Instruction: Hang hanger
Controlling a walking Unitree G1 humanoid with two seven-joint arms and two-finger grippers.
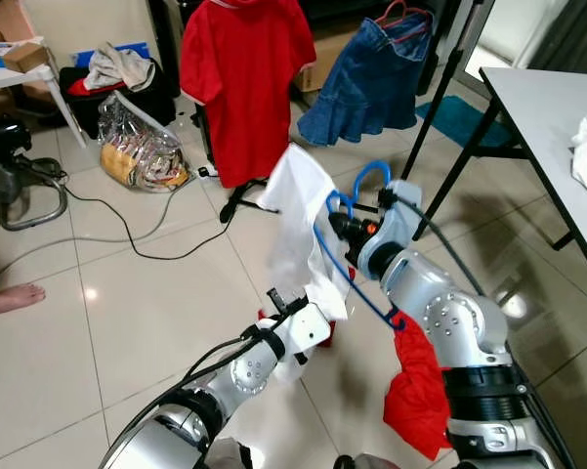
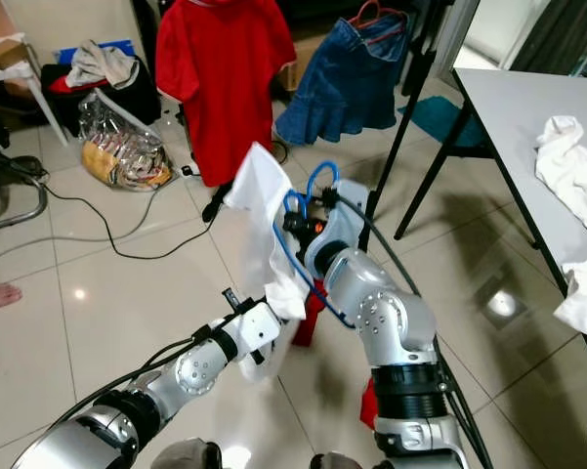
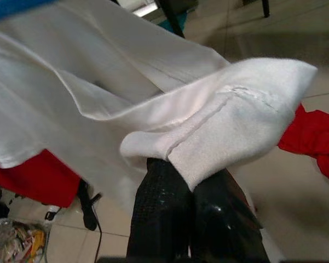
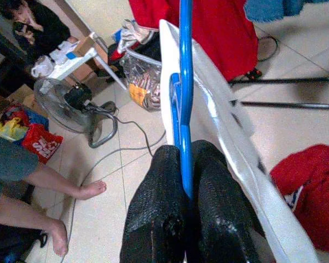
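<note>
Keep your right gripper (image 4: pixel 185 181) clamped on the blue hanger (image 1: pixel 356 283) and your left gripper (image 3: pixel 192 189) pinching the white shirt (image 1: pixel 303 220) hem (both fully closed) while you work the hanger into the shirt.

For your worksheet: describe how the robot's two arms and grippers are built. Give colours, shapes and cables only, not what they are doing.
Both arms are silver, made of rounded glossy shells joined by black ring-shaped joints, with screw holes on the round joint caps. Black cables run along the left arm and loop over the right arm. Each gripper, left gripper and right gripper, has two long black fingers with finely textured surfaces.
</note>
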